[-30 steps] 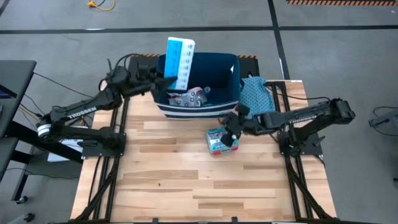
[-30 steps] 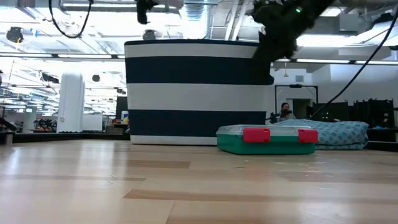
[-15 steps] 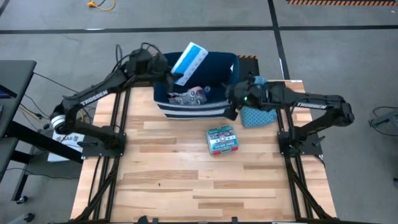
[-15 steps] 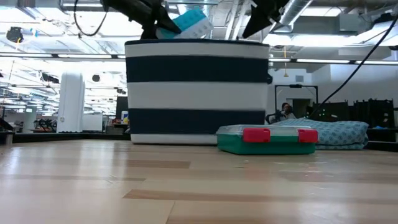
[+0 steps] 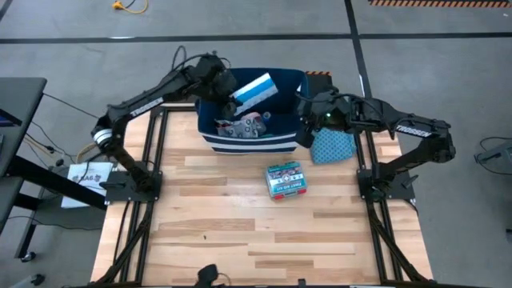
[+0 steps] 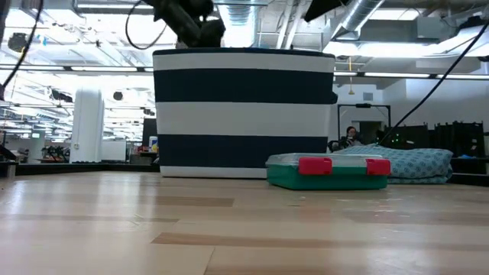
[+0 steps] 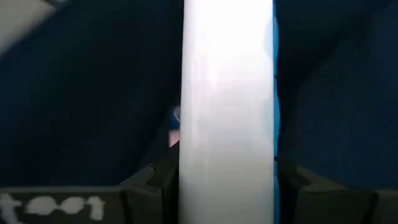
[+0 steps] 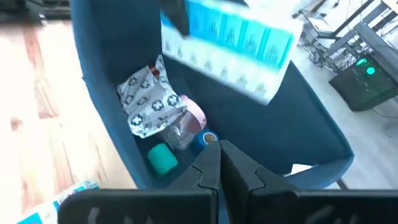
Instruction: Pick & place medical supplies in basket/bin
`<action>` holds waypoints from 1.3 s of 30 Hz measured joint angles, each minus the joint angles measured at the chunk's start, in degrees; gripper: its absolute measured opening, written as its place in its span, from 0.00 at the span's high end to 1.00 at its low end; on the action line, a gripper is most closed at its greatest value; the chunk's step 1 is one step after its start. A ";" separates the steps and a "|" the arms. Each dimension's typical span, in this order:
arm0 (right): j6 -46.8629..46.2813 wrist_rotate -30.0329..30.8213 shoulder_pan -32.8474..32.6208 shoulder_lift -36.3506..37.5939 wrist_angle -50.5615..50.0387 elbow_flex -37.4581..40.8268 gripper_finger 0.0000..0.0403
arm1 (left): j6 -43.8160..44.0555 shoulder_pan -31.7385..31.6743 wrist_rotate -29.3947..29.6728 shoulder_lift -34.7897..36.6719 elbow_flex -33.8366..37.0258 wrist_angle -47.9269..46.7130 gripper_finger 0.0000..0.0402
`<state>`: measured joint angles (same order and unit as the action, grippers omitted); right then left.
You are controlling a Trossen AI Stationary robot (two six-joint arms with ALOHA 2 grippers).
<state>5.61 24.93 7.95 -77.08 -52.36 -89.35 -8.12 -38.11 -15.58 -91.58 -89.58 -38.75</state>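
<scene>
Navy fabric of the bin [image 5: 254, 141] sits at the far edge of the wooden table [image 5: 240, 232]. My left gripper [image 5: 226, 86] is positioned above the bin's left side, fingers clenched on the light blue pill organiser [image 5: 254, 88], which is tilted over the bin's open top. In the left wrist view the organiser [image 7: 227, 112] fills the gap between both fingers, with the bin's dark interior behind it. My right gripper [image 5: 305, 132] hovers at the bin's right rim, fingers pressed together and grasping nothing; its wrist view looks down into the bin. Contents visible there: white patterned packet [image 8: 148, 99], pink round item [image 8: 194, 113], green roll [image 8: 163, 158], blue roll [image 8: 203, 139]. The teal-and-red box [image 5: 287, 179] lies on the table in front of the bin, apart from both grippers. A teal patterned cloth bag [image 5: 333, 144] rests beside the bin's right side.
</scene>
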 joint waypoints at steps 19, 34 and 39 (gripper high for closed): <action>-0.65 0.46 1.30 0.00 0.15 -0.93 1.00 | -10.76 -0.55 -8.02 -11.73 -2.63 -6.44 0.63; -0.69 0.46 2.40 -0.02 0.97 -0.93 1.00 | -12.31 -0.55 -2.63 -11.53 -2.63 -7.54 0.44; -1.20 0.44 2.40 -0.02 0.96 -0.93 1.00 | -13.49 -0.55 0.38 -11.53 -3.30 -10.23 0.42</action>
<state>4.40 25.37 10.35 -77.10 -51.40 -90.28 -21.61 -38.65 -15.20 -103.11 -92.88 -48.99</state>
